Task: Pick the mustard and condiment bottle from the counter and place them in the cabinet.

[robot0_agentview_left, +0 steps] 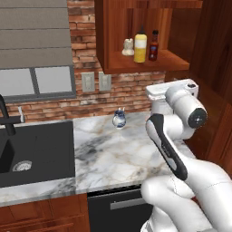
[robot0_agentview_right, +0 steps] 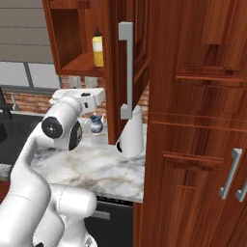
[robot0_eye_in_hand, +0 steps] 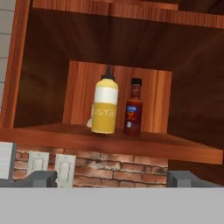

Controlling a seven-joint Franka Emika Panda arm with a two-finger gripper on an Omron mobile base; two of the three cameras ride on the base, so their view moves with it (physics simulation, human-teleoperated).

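Mustard (robot0_eye_in_hand: 105, 109) and condiment bottle (robot0_eye_in_hand: 133, 108) stand upright just beside each other on cabinet (robot0_eye_in_hand: 109, 140) shelf; hand (robot0_eye_in_hand: 111, 178) spread, empty: retreat straight back toward 6 o'clock, avoiding shelf edge.

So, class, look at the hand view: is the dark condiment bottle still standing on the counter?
No, the condiment bottle stands upright on the cabinet shelf, beside the mustard.

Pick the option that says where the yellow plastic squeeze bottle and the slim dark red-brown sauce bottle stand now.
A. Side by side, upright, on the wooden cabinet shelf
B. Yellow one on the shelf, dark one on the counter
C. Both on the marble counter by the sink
A: the yellow plastic squeeze bottle and the slim dark red-brown sauce bottle stand upright together on the reddish-brown wooden cabinet shelf.
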